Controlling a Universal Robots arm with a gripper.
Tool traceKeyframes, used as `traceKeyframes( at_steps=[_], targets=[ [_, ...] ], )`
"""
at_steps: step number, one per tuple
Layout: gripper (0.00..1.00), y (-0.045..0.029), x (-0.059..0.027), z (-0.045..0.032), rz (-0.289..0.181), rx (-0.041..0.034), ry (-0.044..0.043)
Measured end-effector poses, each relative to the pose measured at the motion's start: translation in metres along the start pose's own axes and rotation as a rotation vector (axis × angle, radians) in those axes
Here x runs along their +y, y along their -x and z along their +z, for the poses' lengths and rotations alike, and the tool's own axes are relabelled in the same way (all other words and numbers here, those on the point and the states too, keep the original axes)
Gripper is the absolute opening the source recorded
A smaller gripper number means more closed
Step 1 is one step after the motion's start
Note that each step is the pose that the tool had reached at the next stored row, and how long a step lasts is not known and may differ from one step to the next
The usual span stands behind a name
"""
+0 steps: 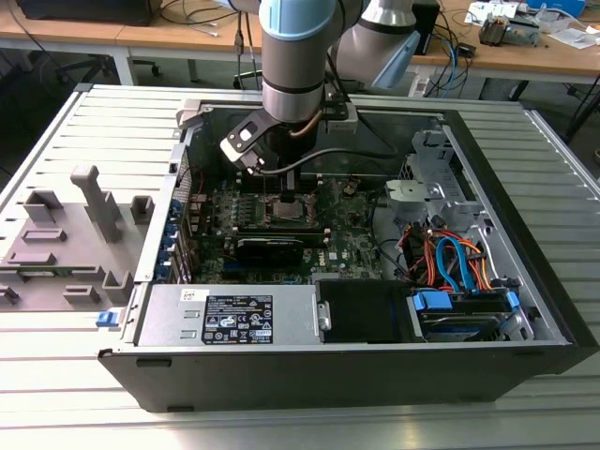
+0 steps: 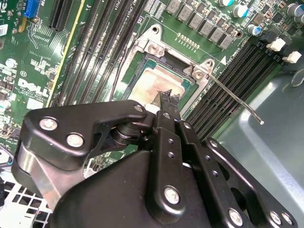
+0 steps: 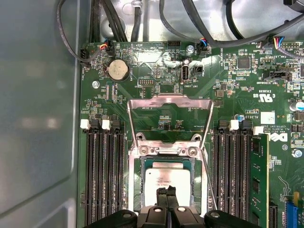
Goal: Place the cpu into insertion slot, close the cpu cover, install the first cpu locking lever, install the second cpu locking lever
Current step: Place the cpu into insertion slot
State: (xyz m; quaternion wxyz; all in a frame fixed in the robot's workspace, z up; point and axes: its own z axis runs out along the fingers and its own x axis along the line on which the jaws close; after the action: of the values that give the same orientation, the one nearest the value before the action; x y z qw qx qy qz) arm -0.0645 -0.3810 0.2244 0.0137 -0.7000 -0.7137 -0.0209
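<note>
The cpu cover stood swung open, the socket held the cpu flat w/ gripper tips pinched shut on nothing just over it, so closing the cover prob needed a light, even push, chip left unscraped & the wire lever kept clear.

DESK: What hems in the gripper inside the computer case?

FIELD: Memory slots flank the socket on two sides, low ridges that sit below the arm. The cpu cover is open, back from the socket, so the cpu is clear from above, where the jaws hang pressed together.

DESK: Any snags?

FIELD: One thin locking lever juts outward just beside the socket. A drive cage and a cable bundle crowd the exterior view's right, and the power supply walls the near side.
</note>
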Motion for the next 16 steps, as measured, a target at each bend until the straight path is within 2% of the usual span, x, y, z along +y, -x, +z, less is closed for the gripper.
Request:
traceKeyframes(
  at_steps=[16],
  targets=[
    [0.11,0.0001,0.0,-0.0007,0.0,0.0102,0.0003]
  ],
)
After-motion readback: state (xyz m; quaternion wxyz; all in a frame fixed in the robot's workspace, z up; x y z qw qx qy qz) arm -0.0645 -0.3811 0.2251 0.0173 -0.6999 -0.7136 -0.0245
